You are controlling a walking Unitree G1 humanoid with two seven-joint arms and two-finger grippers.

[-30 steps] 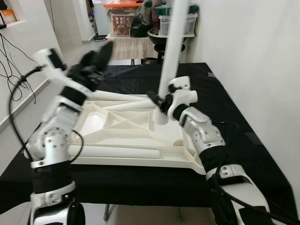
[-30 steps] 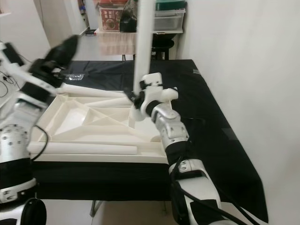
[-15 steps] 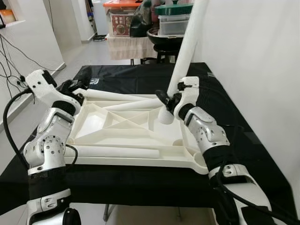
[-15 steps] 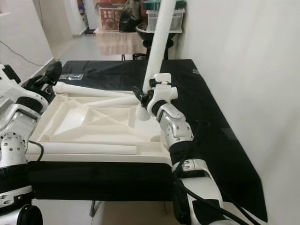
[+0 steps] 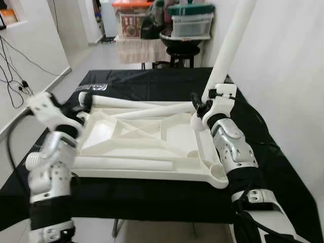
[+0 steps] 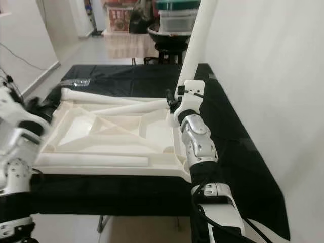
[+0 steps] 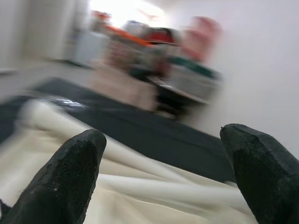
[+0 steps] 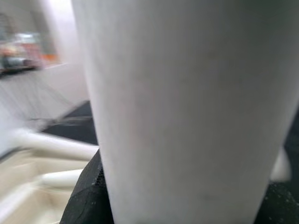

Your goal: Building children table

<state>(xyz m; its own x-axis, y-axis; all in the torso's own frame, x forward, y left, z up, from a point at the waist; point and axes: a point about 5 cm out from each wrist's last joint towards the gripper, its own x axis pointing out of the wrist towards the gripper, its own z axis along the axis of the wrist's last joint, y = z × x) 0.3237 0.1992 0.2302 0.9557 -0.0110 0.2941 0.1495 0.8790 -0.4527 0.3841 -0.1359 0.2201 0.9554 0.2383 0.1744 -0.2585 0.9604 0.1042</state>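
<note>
- The white tabletop point(image 5: 126, 139) lies upside down on the black-covered table point(image 5: 152, 83), ribbed underside up; I use it as the landmark.
- The right gripper point(image 5: 200, 109) is clamped around the lower part of one white leg point(image 5: 230, 45), holding it nearly upright, leaning away toward the wall, at the tabletop's far right corner.
- That leg's rounded foot end point(image 5: 195, 123) hangs just over the right rim; whether it sits in a socket I cannot tell.
- The left gripper point(image 7: 159, 182) hovers over the tabletop's far left corner with its fingers point(image 7: 74, 172) spread wide, holding nothing.
- Two more legs point(image 5: 136, 104) lie crossed along the tabletop's far edge, and another leg point(image 5: 121, 163) lies along its near edge, all loose.
- Judging from this, the build is at an early stage: no leg looks fixed, the held one awaits seating in the near right socket point(image 5: 217, 169) or another corner, and three remain.
</note>
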